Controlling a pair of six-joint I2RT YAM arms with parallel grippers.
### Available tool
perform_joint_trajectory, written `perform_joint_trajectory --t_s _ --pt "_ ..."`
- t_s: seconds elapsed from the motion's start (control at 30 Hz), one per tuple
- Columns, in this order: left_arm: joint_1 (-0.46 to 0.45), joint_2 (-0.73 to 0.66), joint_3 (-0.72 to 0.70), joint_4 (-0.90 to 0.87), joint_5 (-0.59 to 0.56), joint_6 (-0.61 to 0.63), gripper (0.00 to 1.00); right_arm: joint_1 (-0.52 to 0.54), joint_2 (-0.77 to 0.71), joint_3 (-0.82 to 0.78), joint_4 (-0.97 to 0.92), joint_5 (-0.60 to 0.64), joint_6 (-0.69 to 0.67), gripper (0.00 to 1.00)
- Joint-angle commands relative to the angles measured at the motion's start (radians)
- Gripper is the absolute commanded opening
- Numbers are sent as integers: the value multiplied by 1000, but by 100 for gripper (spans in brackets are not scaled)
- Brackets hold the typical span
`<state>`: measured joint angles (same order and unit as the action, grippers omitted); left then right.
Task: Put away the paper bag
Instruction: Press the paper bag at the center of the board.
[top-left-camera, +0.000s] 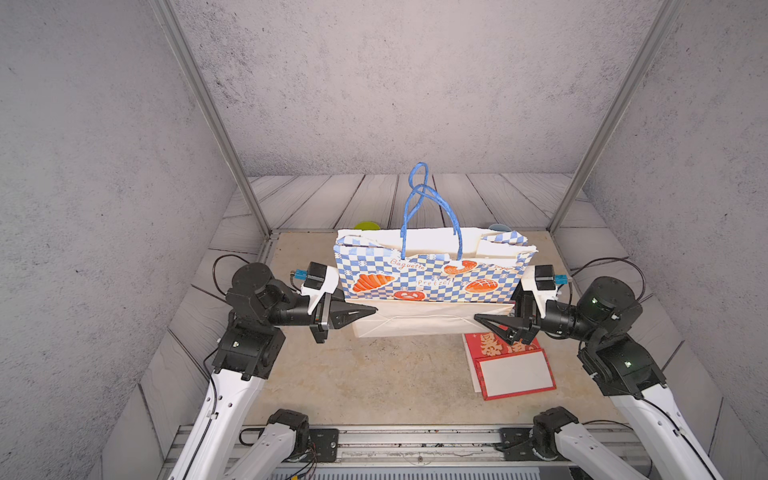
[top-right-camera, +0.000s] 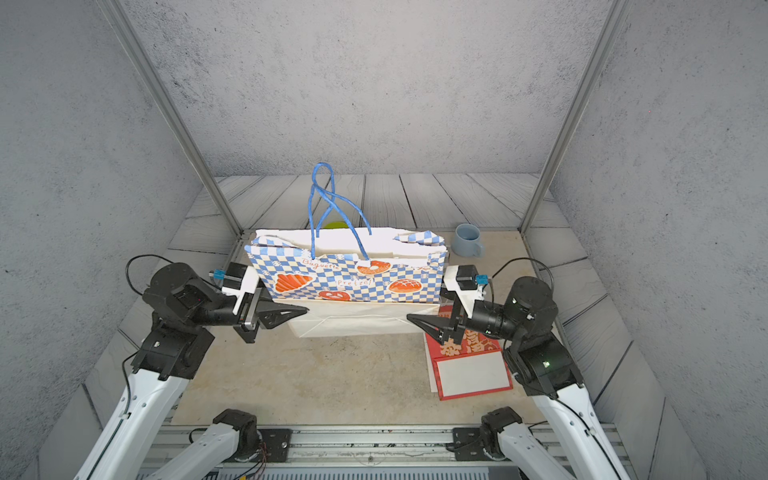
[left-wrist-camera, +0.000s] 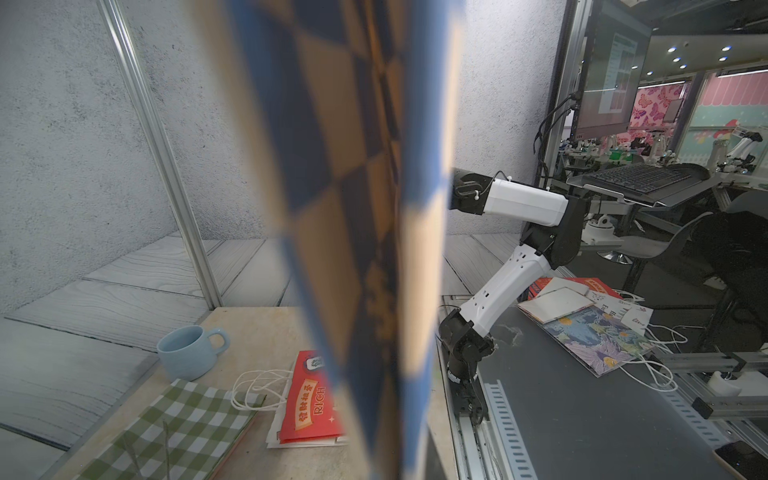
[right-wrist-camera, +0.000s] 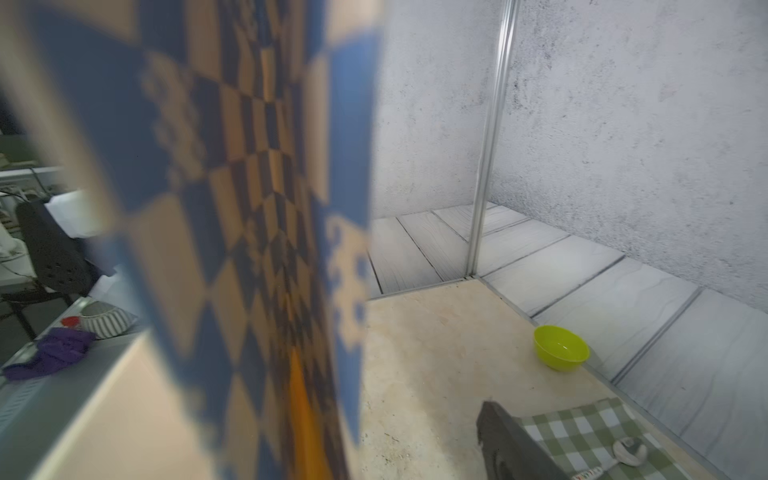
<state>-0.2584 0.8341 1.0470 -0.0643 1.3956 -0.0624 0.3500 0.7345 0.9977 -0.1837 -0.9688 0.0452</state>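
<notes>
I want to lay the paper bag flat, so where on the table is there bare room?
The widest bare patch is the beige tabletop in front, bordered by the blue-checked paper bag, the red gift bag and the metal front rail. Behind the checked bag it is crowded: lime-green bowl, pale blue mug, green checked cloth.

Both top views look down from high on the near side of the bag (top-left-camera: 432, 282), sharing the whole table (top-left-camera: 353, 374). Each wrist camera faces a bag end — pressed close, blurred — looking opposite ways.
</notes>
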Motion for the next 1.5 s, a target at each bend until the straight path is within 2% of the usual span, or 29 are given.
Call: perform_joint_trajectory --t_s 0.0,0.23,0.4,0.47,0.63,0.7,0.77,0.9,1.03,1.07,1.17,1.2,1.37,1.4,1.43,1.47 --pt "-10 9 29 44 25 -34 0 0 -8 9 99 -79 41 64" --pt "-12 4 19 68 -42 -36 0 1 -12 19 105 -95 51 32" --pt "-12 -4 0 111 -107 -74 10 0 -5 37 109 -92 57 4" --pt "-12 0 8 105 -109 -85 17 1 -3 43 112 -91 60 0" --pt "-12 13 33 121 -83 -148 53 1 2 59 107 -94 59 0" --pt "-12 10 43 143 -78 -184 61 1 5 65 85 -101 44 0" --pt "-12 10 51 152 -66 -187 58 1 9 68 78 -106 41 0" --pt "-12 -1 55 182 -79 -184 39 1 14 76 75 -122 48 0" --pt "-12 -6 65 223 -93 -203 35 0 7 83 7 -124 0 0" --pt "-12 -4 70 222 -87 -204 30 1 5 84 4 -122 -1 0" --pt "-12 2 73 220 -79 -204 3 0 3 86 10 -118 8 0" --pt "-12 1 71 221 -79 -202 0 1 3 89 9 -118 6 0" --pt "-12 -4 77 211 -84 -200 0 0 5 98 0 -114 2 0" --pt "-12 -5 81 204 -91 -196 3 0 5 99 -3 -117 -1 0" --pt "-12 -7 90 189 -106 -188 15 0 5 99 -6 -117 -2 0" --pt "-12 -9 93 183 -122 -182 22 0 5 100 -12 -119 -3 0"
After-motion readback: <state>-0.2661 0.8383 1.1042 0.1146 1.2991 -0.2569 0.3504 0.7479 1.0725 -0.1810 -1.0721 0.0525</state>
